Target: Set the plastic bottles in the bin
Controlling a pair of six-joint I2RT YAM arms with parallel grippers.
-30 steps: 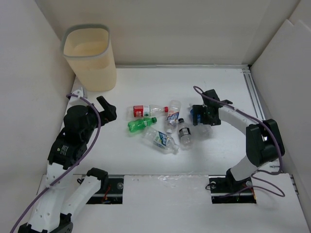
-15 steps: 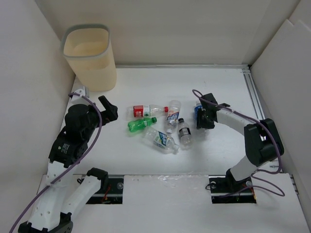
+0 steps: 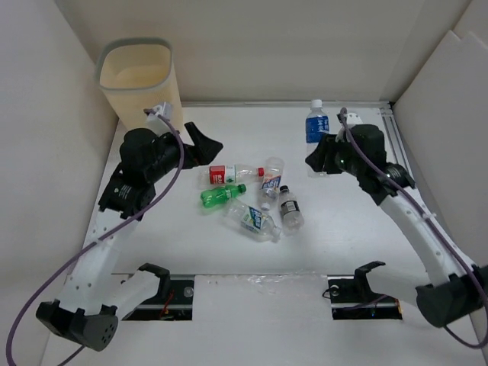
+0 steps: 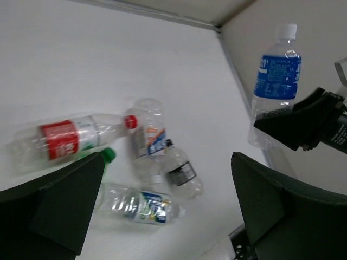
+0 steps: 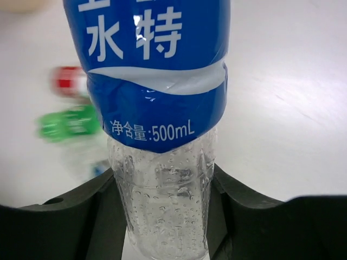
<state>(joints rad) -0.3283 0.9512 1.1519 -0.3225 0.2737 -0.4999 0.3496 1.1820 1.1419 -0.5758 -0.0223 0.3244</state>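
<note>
Our right jaws clench the blue-label bottle (image 5: 162,179) low on its clear body, upright off the tabletop (image 3: 343,221). It seems light, thin-walled and crushable, so we grip gently. Left jaws hang released; the bin (image 3: 103,72) stands far-left.

The top external view looks down from high above and behind the arm bases, facing the far wall. It takes in the whole table (image 3: 343,229), with the blue-label bottle (image 3: 316,122) small and far off, right of centre. The left wrist view sits left of that bottle and looks across the table toward it on a downward slant, from nearer in; the bottle (image 4: 275,76) stands at its upper right. The right wrist view is pressed right up against the same bottle (image 5: 157,81), which fills the frame. It faces past the bottle toward the lying bottles (image 5: 70,122), blurred beyond. All three views share the blue-label bottle and the lying bottles left of it.
</note>
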